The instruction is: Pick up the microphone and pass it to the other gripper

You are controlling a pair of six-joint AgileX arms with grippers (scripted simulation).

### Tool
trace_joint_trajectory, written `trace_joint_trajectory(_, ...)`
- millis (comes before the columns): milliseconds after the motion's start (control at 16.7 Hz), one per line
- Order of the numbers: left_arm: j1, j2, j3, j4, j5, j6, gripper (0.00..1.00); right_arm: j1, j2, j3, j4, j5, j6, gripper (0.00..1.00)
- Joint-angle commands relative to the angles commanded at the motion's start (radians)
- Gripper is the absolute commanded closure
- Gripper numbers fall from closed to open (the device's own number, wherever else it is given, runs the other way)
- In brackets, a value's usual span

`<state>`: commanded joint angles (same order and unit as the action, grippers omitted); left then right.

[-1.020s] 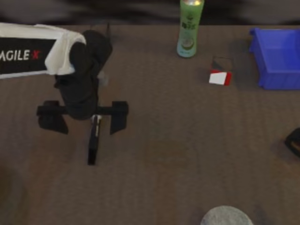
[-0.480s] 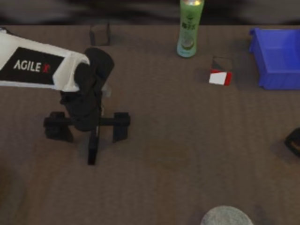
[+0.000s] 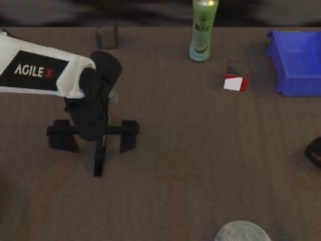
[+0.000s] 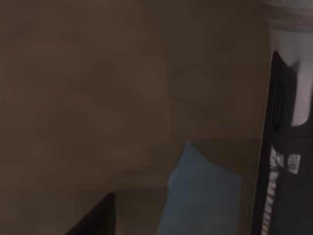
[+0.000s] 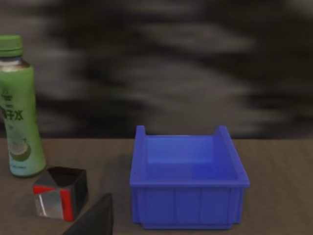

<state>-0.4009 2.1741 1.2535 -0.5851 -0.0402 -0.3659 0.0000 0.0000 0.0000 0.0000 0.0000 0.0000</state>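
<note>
The microphone (image 3: 99, 158) lies on the brown table at the left, its black handle pointing toward the front edge. Its head is hidden under my left wrist in the top view. The left wrist view shows the black handle (image 4: 283, 161) and the pale head end close by. My left gripper (image 3: 96, 138) sits low over the microphone, open wide, with one finger on each side of the handle and neither touching it. One of its fingers (image 4: 95, 223) shows in the left wrist view. My right gripper (image 3: 315, 150), the other gripper, is parked at the right edge, open and holding nothing.
A green bottle (image 3: 202, 32) stands at the back centre. A red and white block (image 3: 235, 83) lies to its right, and a blue bin (image 3: 298, 63) sits at the back right. A small grey cube (image 3: 107, 36) is behind my left arm. A grey round object (image 3: 243, 232) is at the front edge.
My left arm has moved forward and slightly right, lower over the microphone, uncovering the grey cube behind it. It has hardly moved in the last half second. The microphone has not moved.
</note>
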Motion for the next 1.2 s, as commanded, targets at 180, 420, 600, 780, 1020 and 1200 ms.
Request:
trace_joint_trajectory(180,0.000,0.000,0.000,0.000,0.000,0.000,0.75,0.000,0.000,0.000,0.000,0.000,0.000,0.00)
trace_joint_trajectory(420,0.000,0.000,0.000,0.000,0.000,0.000,1.00,0.000,0.000,0.000,0.000,0.000,0.000,0.00)
trace_joint_trajectory(600,0.000,0.000,0.000,0.000,0.000,0.000,1.00,0.000,0.000,0.000,0.000,0.000,0.000,0.00)
trace_joint_trajectory(780,0.000,0.000,0.000,0.000,0.000,0.000,1.00,0.000,0.000,0.000,0.000,0.000,0.000,0.00)
trace_joint_trajectory(1020,-0.004,-0.059,0.020,-0.010,0.000,0.009,1.00,0.000,0.000,0.000,0.000,0.000,0.000,0.00)
trace_joint_trajectory(1200,-0.005,-0.076,0.001,0.086,0.033,0.035,1.00,0.000,0.000,0.000,0.000,0.000,0.000,0.00)
